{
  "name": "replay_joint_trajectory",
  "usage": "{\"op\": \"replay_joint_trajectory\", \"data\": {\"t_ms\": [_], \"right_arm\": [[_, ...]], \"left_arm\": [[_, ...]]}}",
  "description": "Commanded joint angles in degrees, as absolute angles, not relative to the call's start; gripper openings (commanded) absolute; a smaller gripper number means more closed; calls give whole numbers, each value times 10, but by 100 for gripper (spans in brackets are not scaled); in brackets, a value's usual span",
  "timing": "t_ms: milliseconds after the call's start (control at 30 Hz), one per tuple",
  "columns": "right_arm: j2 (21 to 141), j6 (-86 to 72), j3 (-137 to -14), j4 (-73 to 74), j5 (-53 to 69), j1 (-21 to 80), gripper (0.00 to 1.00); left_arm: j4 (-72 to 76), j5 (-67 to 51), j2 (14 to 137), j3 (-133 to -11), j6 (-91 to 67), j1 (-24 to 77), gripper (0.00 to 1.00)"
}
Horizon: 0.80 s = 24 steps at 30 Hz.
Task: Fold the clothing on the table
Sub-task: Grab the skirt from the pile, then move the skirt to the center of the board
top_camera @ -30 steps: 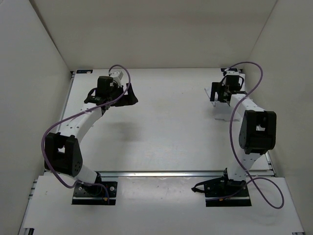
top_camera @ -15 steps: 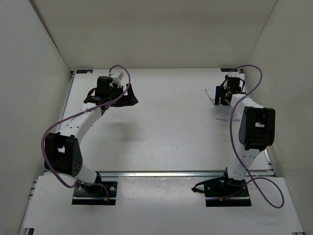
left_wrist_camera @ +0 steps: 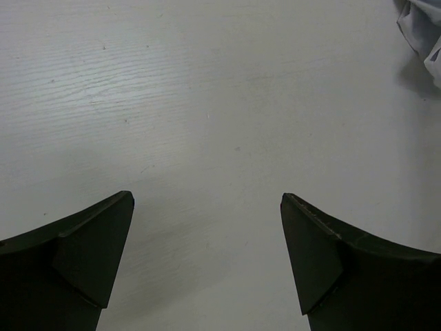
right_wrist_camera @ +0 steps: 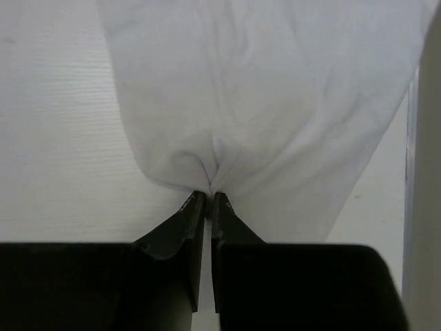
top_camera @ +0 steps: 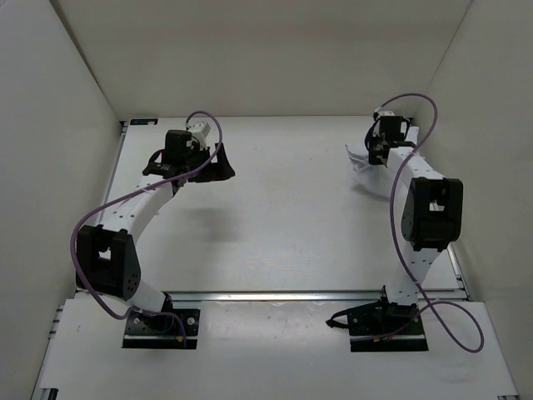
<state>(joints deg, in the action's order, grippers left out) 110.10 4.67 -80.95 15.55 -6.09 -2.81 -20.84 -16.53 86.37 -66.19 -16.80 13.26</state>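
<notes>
So the clothing [top_camera: 366,173] is sitting way over at the far right of the desk [top_camera: 291,217], close to the back corner, pretty much right under the right arm's wrist. The right fingers [right_wrist_camera: 200,210] are squeezed together on a small pinch of the white fabric, and from the right wrist view you can see the cloth bunching into little creases right at the tips and then fanning out wide over the desk surface away from the camera. It's plain white and a bit wrinkled, and its right side runs up near the edge rail [right_wrist_camera: 411,172] on that side of the desk. Whether the pinched bit is lifted off the surface or just lying there is hard to tell from these angles. Meanwhile the left fingers [top_camera: 218,165] are over on the far left part of the desk, well apart from the clothing, spread wide with only bare desk showing between them. Funny detail: a corner of the white fabric just peeks into the top right of the left wrist view.
</notes>
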Motion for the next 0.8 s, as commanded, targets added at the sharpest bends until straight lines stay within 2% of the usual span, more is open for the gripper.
{"op": "replay_joint_trajectory", "data": {"t_ms": [0, 200, 300, 467, 533, 600, 633, 767], "right_arm": [[1027, 57, -874, 161, 12, 46, 0], [949, 11, -906, 161, 127, 139, 0], [929, 15, -868, 174, 141, 180, 0], [900, -26, -774, 221, 152, 189, 0], [880, -53, -716, 226, 136, 171, 32], [857, -55, -687, 234, 148, 138, 76], [845, -55, -675, 233, 149, 129, 89], [833, -55, -655, 231, 126, 115, 95]], "left_arm": [[-204, -176, 859, -688, -161, 129, 99], [-203, -170, 860, -714, -155, 120, 99], [-202, -174, 860, -719, -149, 118, 98], [-202, -177, 855, -704, -148, 125, 99], [-199, -180, 852, -690, -146, 131, 99], [-196, -182, 849, -683, -144, 138, 99], [-194, -183, 846, -675, -143, 140, 99], [-190, -193, 849, -656, -148, 156, 99]]}}
